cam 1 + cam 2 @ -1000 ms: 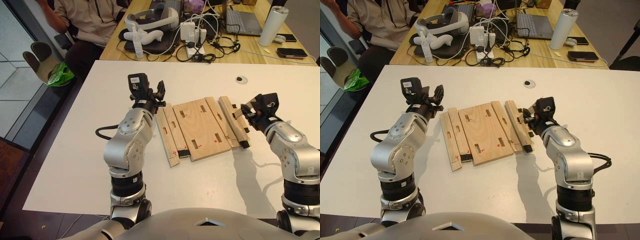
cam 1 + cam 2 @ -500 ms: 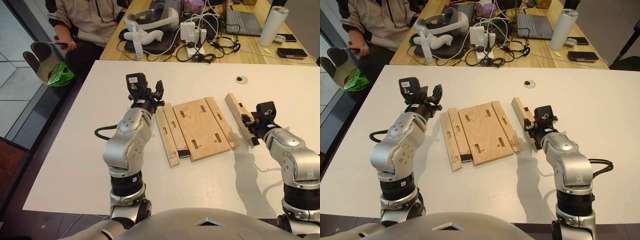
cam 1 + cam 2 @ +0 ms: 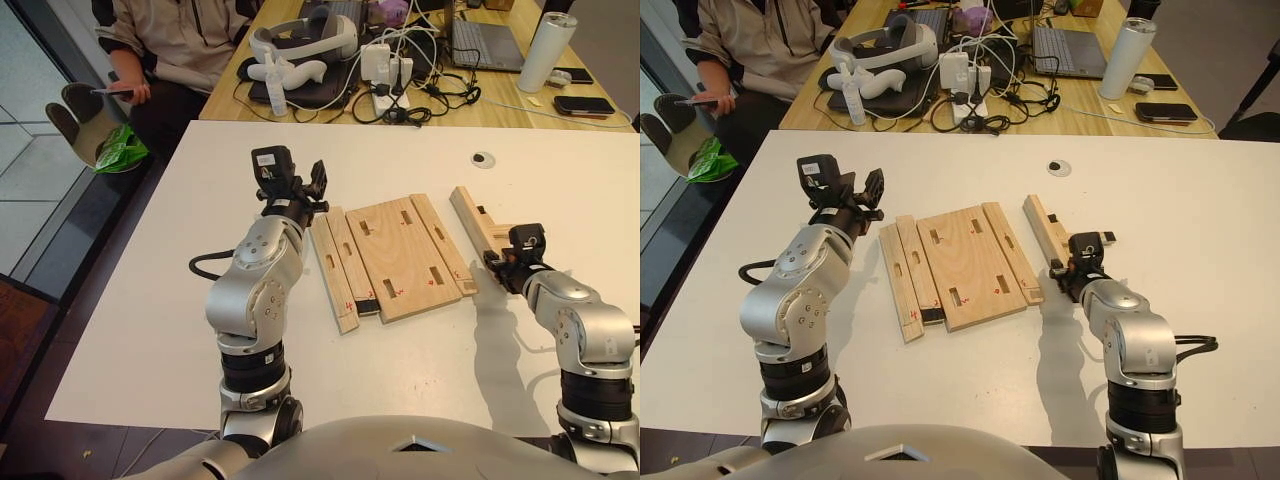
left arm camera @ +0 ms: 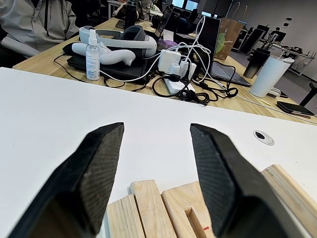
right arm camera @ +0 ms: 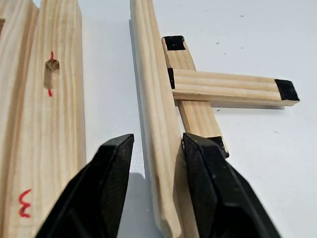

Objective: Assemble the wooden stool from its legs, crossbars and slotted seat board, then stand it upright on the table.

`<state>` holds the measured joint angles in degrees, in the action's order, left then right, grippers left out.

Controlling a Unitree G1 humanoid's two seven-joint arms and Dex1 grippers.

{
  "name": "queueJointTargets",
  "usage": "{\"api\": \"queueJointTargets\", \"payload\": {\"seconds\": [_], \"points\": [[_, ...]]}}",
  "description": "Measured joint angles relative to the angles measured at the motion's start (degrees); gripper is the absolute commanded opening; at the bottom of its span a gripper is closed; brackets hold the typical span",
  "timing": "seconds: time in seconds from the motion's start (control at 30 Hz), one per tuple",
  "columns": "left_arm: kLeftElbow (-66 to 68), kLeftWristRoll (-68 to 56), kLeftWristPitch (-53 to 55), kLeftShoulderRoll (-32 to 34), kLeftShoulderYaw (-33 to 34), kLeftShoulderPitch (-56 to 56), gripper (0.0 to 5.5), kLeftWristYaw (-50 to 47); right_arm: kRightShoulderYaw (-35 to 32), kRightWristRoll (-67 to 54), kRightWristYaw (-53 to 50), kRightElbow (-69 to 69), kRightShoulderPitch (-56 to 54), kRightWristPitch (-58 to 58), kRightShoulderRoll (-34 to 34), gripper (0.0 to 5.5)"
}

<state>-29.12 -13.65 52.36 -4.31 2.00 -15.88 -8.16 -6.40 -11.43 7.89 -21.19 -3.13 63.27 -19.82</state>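
The slotted seat board (image 3: 400,255) lies flat mid-table. Two legs (image 3: 340,265) lie against its left edge and another leg (image 3: 440,240) against its right. A further leg (image 3: 472,222) lies apart to the right, with two black-tipped crossbars (image 5: 225,87) crossed beside it. My right gripper (image 5: 157,144) is open and straddles that leg's near end, with a small gap showing at one finger. Just past the left legs' far ends, my left gripper (image 4: 153,173) hovers open and holds nothing.
A short black-ended piece (image 3: 367,307) sits at the board's near left corner. A cable grommet (image 3: 483,159) is set in the table behind. A wooden desk (image 3: 300,110) beyond carries a headset, cables, laptops and a tumbler. White tabletop (image 3: 130,320) lies free in front and at both sides.
My right gripper dragged one leg away from the others to the right, then slid back along it to its near end. The left arm barely moved.
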Motion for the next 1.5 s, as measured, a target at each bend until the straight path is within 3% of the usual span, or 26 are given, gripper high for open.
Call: {"api": "queueJointTargets", "payload": {"seconds": [0.17,0.37,0.6,0.7,0.83,0.93,1.03,1.17,1.5], "points": [[-0.3,0.6,0.1,0.3,-1.8,1.0,2.48,0.0,0.0,0.9,-0.8,3.5,0.5,-1.4,0.9,1.82],[-0.5,0.7,0.3,0.6,-2.2,1.9,2.48,0.0,0.4,1.7,-0.8,5.6,0.5,-4.8,1.5,1.03],[-0.4,0.7,0.3,0.6,-1.9,1.8,2.48,0.2,1.6,2.8,0.1,5.7,0.5,-9.2,1.1,1.02],[0.2,-0.6,1.0,0.7,0.8,0.6,2.48,1.3,3.4,5.4,1.3,5.7,-0.7,-15.5,-1.7,1.02],[1.4,-12.1,10.2,0.7,8.9,-4.9,2.48,7.6,7.5,10.9,5.1,5.8,-7.0,-27.0,-8.1,1.02],[2.6,-21.0,14.9,0.2,16.7,-10.4,2.94,9.8,11.0,15.3,7.8,5.8,-8.7,-34.5,-11.5,1.02],[4.2,-26.9,17.6,-1.9,22.4,-14.8,3.28,7.9,16.3,21.6,9.1,5.9,-8.9,-42.1,-14.0,1.02],[7.3,-32.9,20.8,-4.0,27.4,-17.1,3.28,2.0,21.2,28.3,9.2,6.9,-8.9,-49.1,-14.7,1.02],[8.2,-39.3,22.8,-4.4,25.0,-16.4,3.28,-7.4,23.0,35.0,8.9,8.1,-8.9,-53.2,-12.4,1.02]]}}
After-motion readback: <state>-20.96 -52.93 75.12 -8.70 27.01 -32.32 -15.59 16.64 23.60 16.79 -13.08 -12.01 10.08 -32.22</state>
